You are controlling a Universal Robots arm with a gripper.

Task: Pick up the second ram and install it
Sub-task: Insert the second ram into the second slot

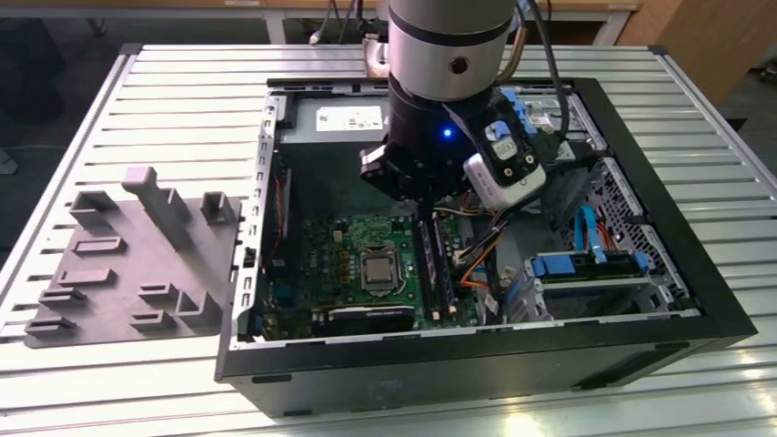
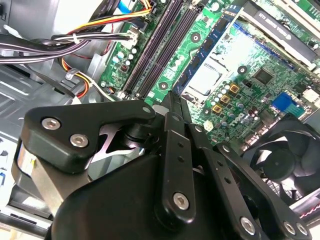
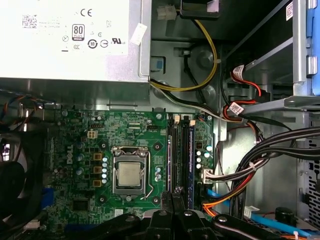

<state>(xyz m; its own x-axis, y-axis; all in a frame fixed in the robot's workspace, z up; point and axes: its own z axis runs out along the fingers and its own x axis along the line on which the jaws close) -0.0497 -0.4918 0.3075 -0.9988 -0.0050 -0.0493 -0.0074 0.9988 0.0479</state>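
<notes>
1. An open computer case (image 1: 486, 364) lies on its side on the slatted tabletop (image 1: 182, 82), and the arm reaches down into it from above
2. The gripper (image 3: 175, 194) hangs low over the green motherboard (image 3: 75, 130). Its tips are just above one end of the black memory slots (image 3: 173, 150), beside the processor socket (image 3: 130, 173)
3. Both wrist views show the gripper's two fingers drawn together, tip against tip; I cannot tell whether anything thin is pinched between them
4. The second ram (image 3: 190, 150) looks to be the bluish strip running out from the gripper's tips. The angle is steep, so it is unclear whether it sits fully down
5. That strip runs parallel to the black slots and out from the gripper's tips, with its far end toward the grey power-supply box (image 3: 75, 50)
6. In the second wrist view a black fan (image 2: 285, 170) sits on the far side of the socket from the slots
7. In the exterior view a grey fixture tray (image 1: 122, 264) rests on the tabletop at the exterior view's left of the case, well apart from the gripper
</notes>
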